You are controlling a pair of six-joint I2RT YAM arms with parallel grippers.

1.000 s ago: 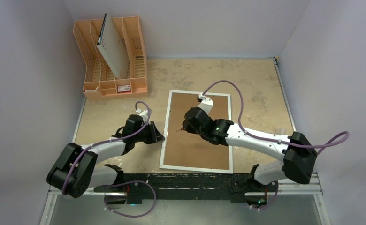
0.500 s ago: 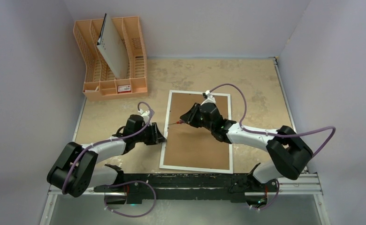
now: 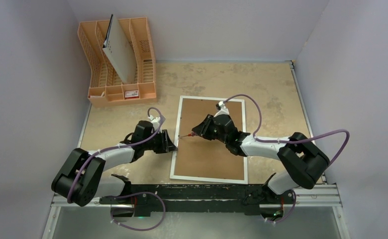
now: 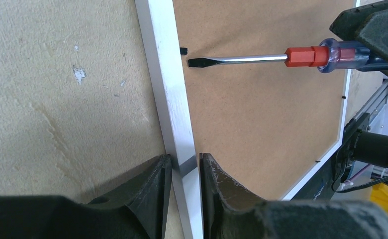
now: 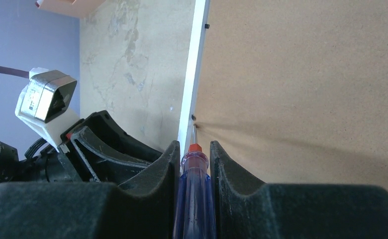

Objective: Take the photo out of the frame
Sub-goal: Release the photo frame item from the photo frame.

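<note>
The frame (image 3: 217, 164) lies face down mid-table, brown back up inside a narrow white border (image 4: 164, 74). The photo is hidden beneath the backing. My left gripper (image 3: 170, 145) stands at the frame's left side, its fingers either side of the white border (image 4: 185, 158), not shut on it. My right gripper (image 3: 198, 132) hovers over the backing, shut (image 5: 193, 145) on a blue-handled screwdriver (image 5: 196, 199). The screwdriver's blade (image 4: 197, 61) points at a small black tab (image 4: 183, 50) on the inner left edge, just short of it.
An orange plastic rack (image 3: 97, 74) stands at the back left, with a grey-white perforated board (image 3: 120, 55) leaning in it. Purple cables loop over both arms. Walls close in on both sides, and a metal rail runs along the near edge.
My right gripper came down and turned, keeping the screwdriver's blade near the frame's left border. My left gripper shifted slightly right and its jaws widened around the white border.
</note>
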